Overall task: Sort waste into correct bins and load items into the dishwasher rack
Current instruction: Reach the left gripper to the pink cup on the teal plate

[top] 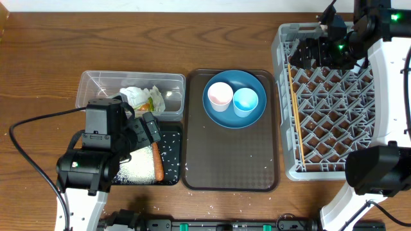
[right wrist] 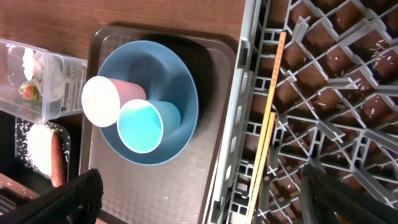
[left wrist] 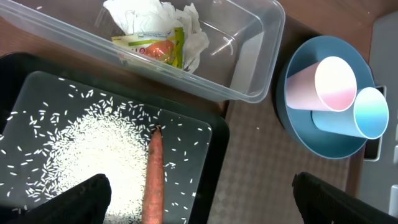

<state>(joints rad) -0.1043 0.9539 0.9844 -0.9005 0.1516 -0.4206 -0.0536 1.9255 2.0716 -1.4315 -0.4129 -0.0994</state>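
A: Left end effector (left wrist: 202,194) over black tray (top: 171,137), right end effector (right wrist: 202,186) over rack (top: 334,122), both gaping, empty.
B: Pink cup (top: 219,96), light-blue cup (top: 245,101) sit loose on blue plate (top: 223,119); lifting plate first likely tips them.

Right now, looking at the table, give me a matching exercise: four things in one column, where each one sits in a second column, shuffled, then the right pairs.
Things
1. crumpled paper
2. carrot
3. pink cup
4. chopsticks

Places
A. on the blue plate
B. in the grey rack
C. in the clear tub
D. in the black tray, on the rice

Pairs: 1-C, 2-D, 3-A, 4-B
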